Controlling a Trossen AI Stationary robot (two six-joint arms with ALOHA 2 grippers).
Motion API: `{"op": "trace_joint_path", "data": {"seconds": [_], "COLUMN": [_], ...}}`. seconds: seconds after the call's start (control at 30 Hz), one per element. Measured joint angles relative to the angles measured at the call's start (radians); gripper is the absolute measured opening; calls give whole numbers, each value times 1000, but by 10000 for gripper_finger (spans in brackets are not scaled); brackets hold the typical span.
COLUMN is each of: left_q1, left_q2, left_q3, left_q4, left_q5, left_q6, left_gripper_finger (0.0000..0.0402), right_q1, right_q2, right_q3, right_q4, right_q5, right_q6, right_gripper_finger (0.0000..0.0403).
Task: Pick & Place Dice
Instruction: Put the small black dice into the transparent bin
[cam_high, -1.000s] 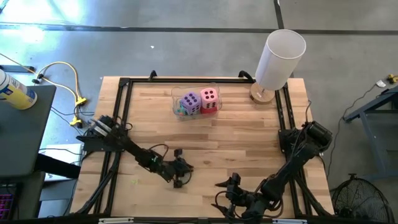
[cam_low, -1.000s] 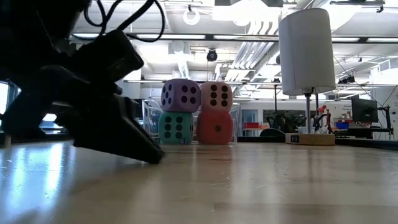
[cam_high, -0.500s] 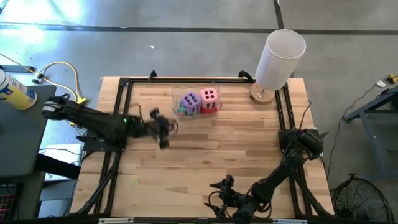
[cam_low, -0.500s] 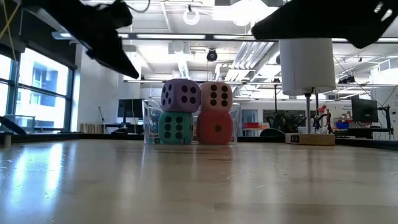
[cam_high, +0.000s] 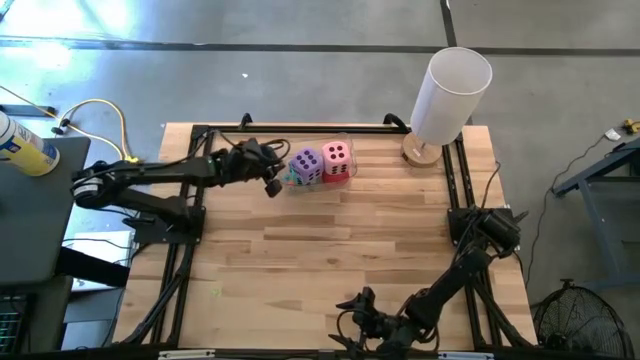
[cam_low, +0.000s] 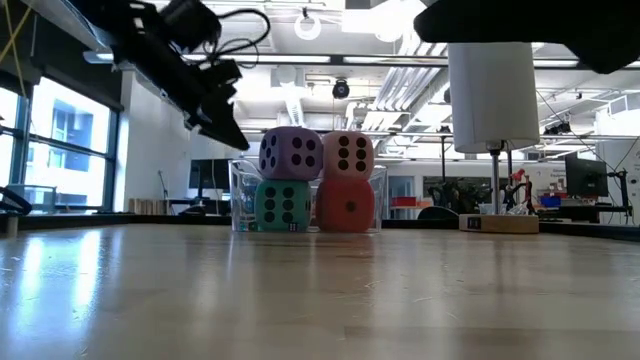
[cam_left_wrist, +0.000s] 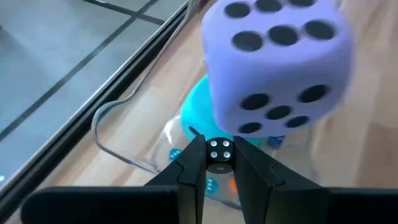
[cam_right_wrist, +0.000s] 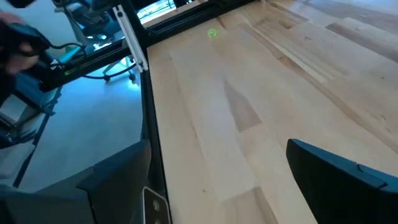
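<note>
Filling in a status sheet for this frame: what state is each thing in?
left pincer: shut on small black die, raised beside purple die
purple die: stacked on teal die
pink die: stacked on red die
clear container: upright, holding the four stacked dice
white cylinder: upright
right pincer: open, far from the dice

I see a purple die (cam_high: 306, 162) with dark pips, a pink die (cam_high: 337, 153) with dark pips, a teal die (cam_low: 281, 205) with black pips, and a red die (cam_low: 346, 206) showing one dark pip. The left gripper (cam_left_wrist: 219, 163) is black, pinching a small black die (cam_left_wrist: 219, 151) with white pips. The bench (cam_high: 330, 250) is pale striped wood, the cylinder (cam_high: 450, 93) white.
</note>
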Motion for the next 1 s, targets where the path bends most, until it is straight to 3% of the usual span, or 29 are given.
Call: {"op": "trace_joint_path", "data": {"seconds": [0.43,0.8,1.0], "left_q1": [26,26,25], "left_q2": [76,76,76], "left_q3": [1,1,1], "left_q4": [43,64,61], "left_q5": [1,-1,-1], "left_q6": [112,160,159], "left_gripper_finger": [62,134,154], "right_q1": [15,19,19], "right_q2": [0,0,0], "right_q3": [0,0,0], "right_q4": [32,74,74], "right_q5": [1,0,-1], "right_q6": [0,0,-1], "right_gripper_finger": [366,366,366]}}
